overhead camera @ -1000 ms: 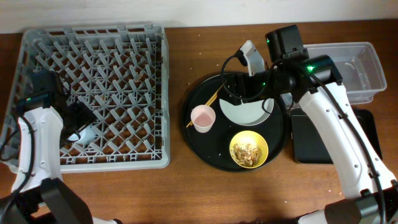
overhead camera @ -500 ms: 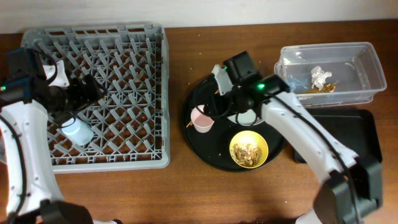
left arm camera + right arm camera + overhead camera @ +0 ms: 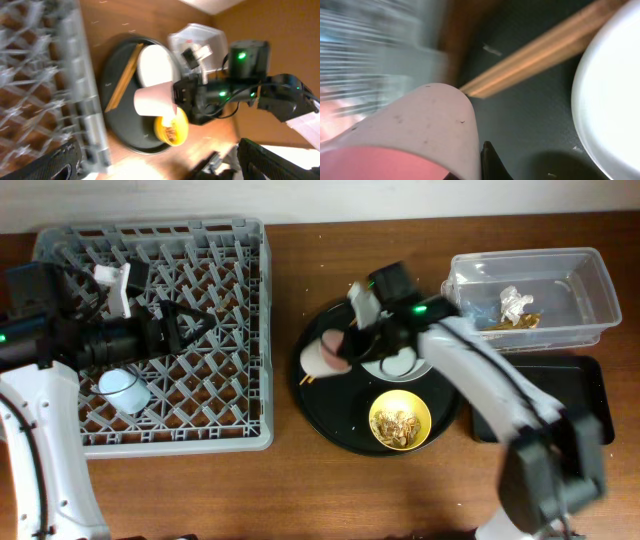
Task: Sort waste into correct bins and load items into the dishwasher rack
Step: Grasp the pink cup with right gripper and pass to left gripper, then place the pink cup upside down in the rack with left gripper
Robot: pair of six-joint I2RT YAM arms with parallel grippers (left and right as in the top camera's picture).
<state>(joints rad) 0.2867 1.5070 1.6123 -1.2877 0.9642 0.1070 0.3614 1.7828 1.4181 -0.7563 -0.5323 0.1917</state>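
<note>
My right gripper (image 3: pixel 345 350) is shut on the wall of the small pink cup (image 3: pixel 323 353), which hangs tilted over the left part of the round black tray (image 3: pixel 330 425). In the right wrist view one black finger (image 3: pixel 492 162) presses the outside of the pink cup (image 3: pixel 410 130). The chopsticks (image 3: pixel 540 50) and the plate (image 3: pixel 615 90) lie just beyond. The yellow bowl (image 3: pixel 400 420) holds food scraps. The light-blue cup (image 3: pixel 123 388) sits in the dishwasher rack (image 3: pixel 250 330). My left gripper (image 3: pixel 200 322) hovers open and empty over the rack.
The clear tub (image 3: pixel 590 275) at the back right holds a white tissue (image 3: pixel 515 302) and brown wrapper bits. The shallow black tray (image 3: pixel 560 415) lies in front of it. In the left wrist view the rack's edge (image 3: pixel 87 100) lies between the left gripper and the round tray.
The right arm swung left from the tub side to the pink cup, shut on it and tipped it up. The left gripper drew away from the light-blue cup, moving right over the rack.
</note>
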